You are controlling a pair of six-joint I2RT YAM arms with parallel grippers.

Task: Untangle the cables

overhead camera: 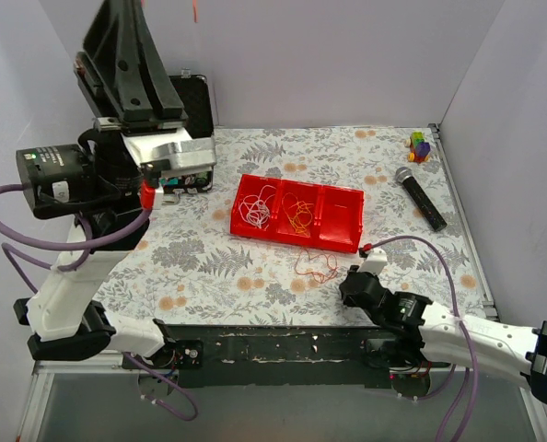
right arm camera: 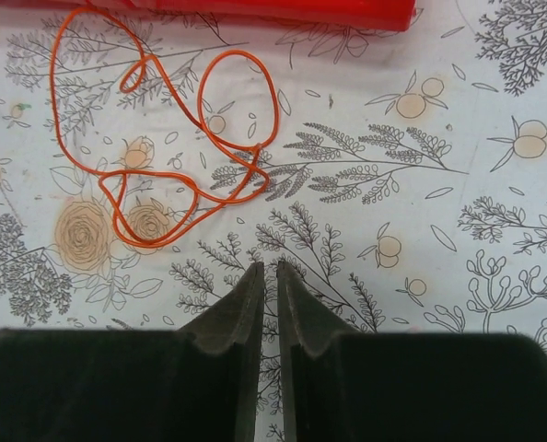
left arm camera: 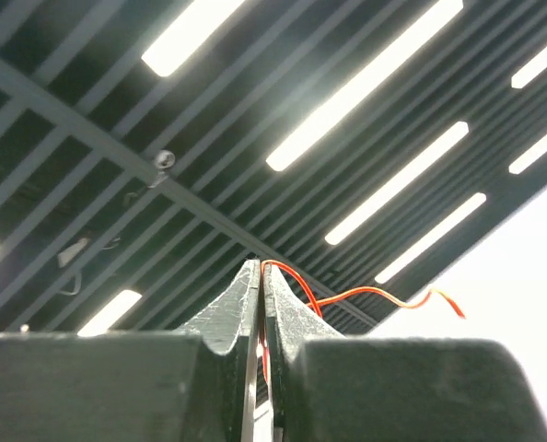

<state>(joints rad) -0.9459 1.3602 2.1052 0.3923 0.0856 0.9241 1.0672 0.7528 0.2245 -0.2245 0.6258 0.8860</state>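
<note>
1. Wears white shells over black joints on the left arm (overhead camera: 71, 299) and the right arm (overhead camera: 467, 333).
2. Trails thick purple cables (overhead camera: 39, 244) along both arms.
3. Carries a black motor block (overhead camera: 48, 175) with a small green-marked label.
4. Shows a pale grey housing (overhead camera: 168, 147) at the left wrist.
5. Ends in dark, matte, wedge-shaped jaws tapering to thin tips.

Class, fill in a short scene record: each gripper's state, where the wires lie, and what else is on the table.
Left gripper: raised, shut on a red-orange wire
Right gripper: low over the table, shut, empty
Loose orange wire: on the table, before the red tray
Tray left compartment: white wires
Tray middle compartment: orange and yellow wires
Other: microphone
</note>
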